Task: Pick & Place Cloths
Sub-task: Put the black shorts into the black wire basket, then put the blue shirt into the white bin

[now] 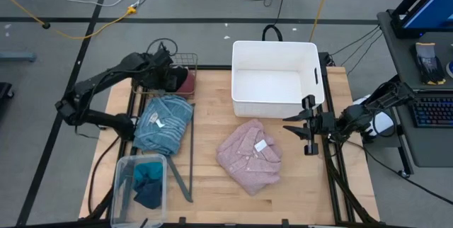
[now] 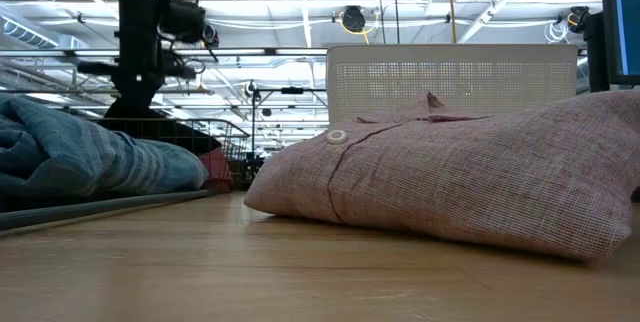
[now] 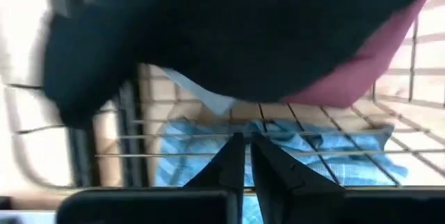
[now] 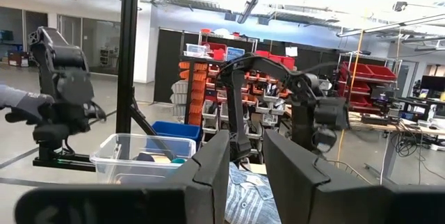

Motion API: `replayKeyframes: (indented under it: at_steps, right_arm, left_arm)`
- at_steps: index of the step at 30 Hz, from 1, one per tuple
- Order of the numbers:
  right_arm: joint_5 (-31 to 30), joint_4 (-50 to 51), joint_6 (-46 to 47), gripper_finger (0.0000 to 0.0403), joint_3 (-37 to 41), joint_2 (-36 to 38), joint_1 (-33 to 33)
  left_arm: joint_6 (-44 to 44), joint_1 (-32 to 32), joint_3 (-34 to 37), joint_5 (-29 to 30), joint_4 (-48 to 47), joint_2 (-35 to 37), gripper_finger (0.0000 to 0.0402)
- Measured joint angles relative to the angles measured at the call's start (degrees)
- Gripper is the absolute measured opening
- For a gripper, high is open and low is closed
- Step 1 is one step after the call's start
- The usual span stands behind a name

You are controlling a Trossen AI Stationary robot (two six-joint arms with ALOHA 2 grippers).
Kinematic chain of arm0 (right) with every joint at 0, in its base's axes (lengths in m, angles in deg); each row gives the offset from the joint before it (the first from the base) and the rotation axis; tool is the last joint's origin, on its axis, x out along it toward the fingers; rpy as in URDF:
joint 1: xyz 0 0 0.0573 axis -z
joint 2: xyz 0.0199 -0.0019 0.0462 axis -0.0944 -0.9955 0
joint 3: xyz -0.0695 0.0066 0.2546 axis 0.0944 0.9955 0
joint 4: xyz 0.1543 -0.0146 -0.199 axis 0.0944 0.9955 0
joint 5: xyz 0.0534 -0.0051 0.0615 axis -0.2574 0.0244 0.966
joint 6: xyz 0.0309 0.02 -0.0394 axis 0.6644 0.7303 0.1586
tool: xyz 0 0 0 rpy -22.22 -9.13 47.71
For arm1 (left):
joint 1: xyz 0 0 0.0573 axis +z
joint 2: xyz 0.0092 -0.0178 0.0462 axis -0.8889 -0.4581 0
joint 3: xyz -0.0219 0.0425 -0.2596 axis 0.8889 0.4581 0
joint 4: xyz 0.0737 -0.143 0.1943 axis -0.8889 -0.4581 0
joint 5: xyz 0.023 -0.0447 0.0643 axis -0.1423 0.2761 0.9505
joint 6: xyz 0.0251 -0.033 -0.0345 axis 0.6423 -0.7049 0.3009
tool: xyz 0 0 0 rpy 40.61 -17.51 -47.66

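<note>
the left gripper (image 1: 172, 78) hangs over the wire basket (image 1: 185, 61) at the table's far left corner. in the left wrist view its fingers (image 3: 233, 161) stand almost together with only a thin slit between them, and a black piece (image 3: 229, 29) fills the space just ahead, with a maroon piece (image 3: 368, 67) beside it. whether the tips actually pinch any cloth cannot be told.

the blue striped top (image 1: 164, 123) lies bunched near the table's left edge, just in front of the basket. the pink shirt (image 1: 249, 156) lies folded near the table's middle, toward the front, well apart from the striped top. the white tub (image 1: 274, 78) sits at the far edge. a clear bin (image 1: 139, 189) at the front left corner holds teal and navy pieces (image 1: 148, 183).

the right gripper (image 1: 303, 127) waits at the table's right edge beside the tub, its fingers (image 4: 208, 175) parted with a clear gap and nothing between them.
</note>
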Motion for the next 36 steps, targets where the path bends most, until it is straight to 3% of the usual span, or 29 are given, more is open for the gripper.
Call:
replayKeyframes:
  at_steps: [7, 19, 30, 36]
  right_arm:
    - [-0.02, 0.02, 0.74, 0.0082, 0.0, 0.0, 0.0]
    - [-0.02, 0.02, 2.57, 0.0079, 0.0, 0.0, 0.0]
    - [-0.02, 0.02, 2.56, 0.0079, 0.0, 0.0, 0.0]
    - [-0.03, 0.02, 2.56, 0.0079, 0.0, 0.02, 0.01]
  left_arm:
    - [1.8, 0.58, 2.72, -0.35, 5.52, -2.31, 0.0033]
    - [3.23, 2.06, -1.91, 10.13, 9.04, -1.87, 0.0033]
    - [6.0, 6.41, -1.91, -3.37, 9.33, -8.84, 0.0033]
    - [6.95, 6.4, -3.02, -4.36, 9.11, -6.27, 0.0033]
